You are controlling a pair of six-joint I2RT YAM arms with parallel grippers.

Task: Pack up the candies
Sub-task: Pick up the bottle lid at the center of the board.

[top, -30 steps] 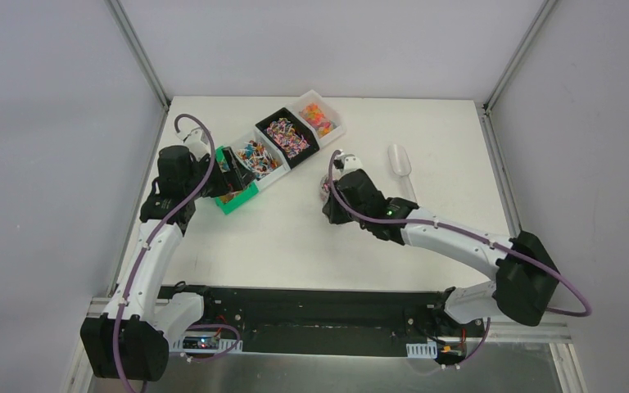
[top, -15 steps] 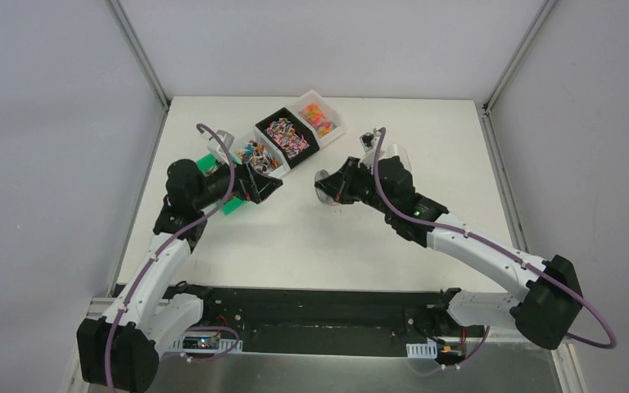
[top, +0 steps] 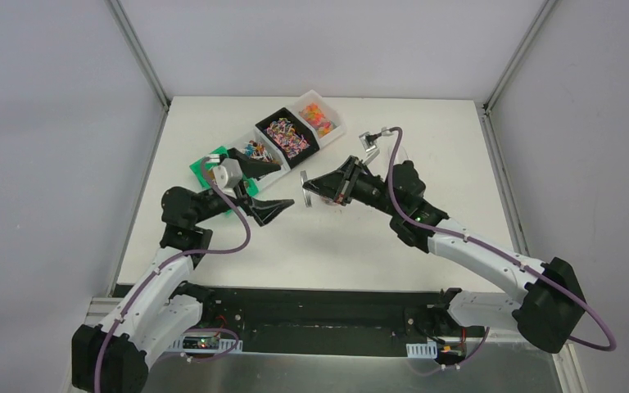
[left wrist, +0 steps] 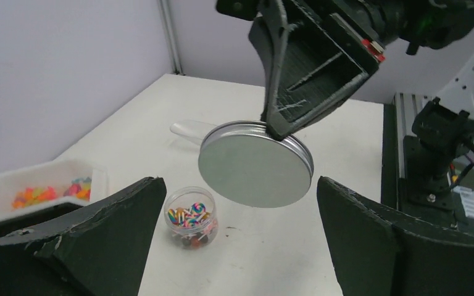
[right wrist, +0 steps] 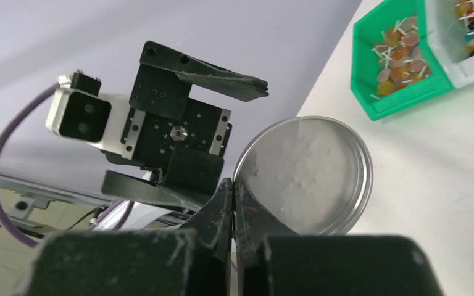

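The candies fill a row of bins: white (top: 321,117), black (top: 287,137), white (top: 254,151) and green (top: 213,164). More candies lie in a small clear jar (left wrist: 189,217), which stands open on the table and shows partly behind my right gripper in the top view (top: 326,200). My right gripper (top: 315,187) is shut on the rim of a round silver lid (top: 304,189) and holds it tilted in the air above the jar; the right wrist view shows the grip (right wrist: 233,185) and the lid (right wrist: 305,176). My left gripper (top: 272,190) is open and empty, facing the lid (left wrist: 256,169).
A clear plastic scoop (left wrist: 188,129) lies on the table to the right of the jar. The green bin (right wrist: 401,68) and a white bin (right wrist: 469,31) are at the back left. Metal frame posts and grey walls ring the table. The two grippers are close together.
My right gripper rose and swung left with the lid held on edge. My left gripper left the green bin and swung right to face the lid.
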